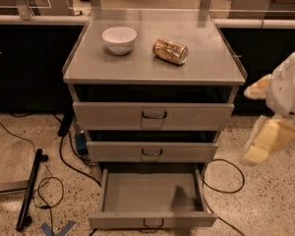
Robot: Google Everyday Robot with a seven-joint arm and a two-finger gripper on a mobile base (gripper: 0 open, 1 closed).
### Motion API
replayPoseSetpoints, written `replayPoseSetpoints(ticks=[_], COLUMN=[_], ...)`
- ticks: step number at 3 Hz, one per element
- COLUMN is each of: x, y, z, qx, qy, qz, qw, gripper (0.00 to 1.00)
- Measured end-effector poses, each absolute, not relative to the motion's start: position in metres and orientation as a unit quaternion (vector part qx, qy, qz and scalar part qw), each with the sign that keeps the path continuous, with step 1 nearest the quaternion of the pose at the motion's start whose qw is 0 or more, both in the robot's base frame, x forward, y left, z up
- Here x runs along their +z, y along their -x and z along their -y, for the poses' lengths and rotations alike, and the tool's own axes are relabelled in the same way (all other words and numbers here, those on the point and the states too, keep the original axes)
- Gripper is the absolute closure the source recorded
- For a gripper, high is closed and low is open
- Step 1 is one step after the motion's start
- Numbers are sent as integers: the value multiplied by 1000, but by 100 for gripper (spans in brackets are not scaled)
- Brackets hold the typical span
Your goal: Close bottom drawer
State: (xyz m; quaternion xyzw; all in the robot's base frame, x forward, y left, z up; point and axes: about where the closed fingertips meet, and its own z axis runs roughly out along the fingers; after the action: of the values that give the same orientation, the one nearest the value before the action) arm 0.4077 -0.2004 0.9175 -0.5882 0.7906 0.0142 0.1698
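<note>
End effector right of cabinet

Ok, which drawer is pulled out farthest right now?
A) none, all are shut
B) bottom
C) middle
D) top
B: the bottom drawer juts out well past the others, its tray floor showing. The gripper hangs at the right side of the view, clear of the cabinet.

Bottom drawer: lowest of three, grey metal. Shallow tray, slim front panel, small dark loop handle at centre. Pulled well out toward the near side, level, tray floor exposed. Gripper at right edge, higher up, well apart from it.
</note>
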Motion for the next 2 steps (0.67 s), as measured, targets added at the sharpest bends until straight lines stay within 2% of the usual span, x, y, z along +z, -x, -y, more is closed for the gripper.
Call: replayPoseSetpoints(ticks=[2], x=[820], y=[-380], z=[172], qx=[61], qy=[597], qz=[-780], qw=[179], gripper=[65])
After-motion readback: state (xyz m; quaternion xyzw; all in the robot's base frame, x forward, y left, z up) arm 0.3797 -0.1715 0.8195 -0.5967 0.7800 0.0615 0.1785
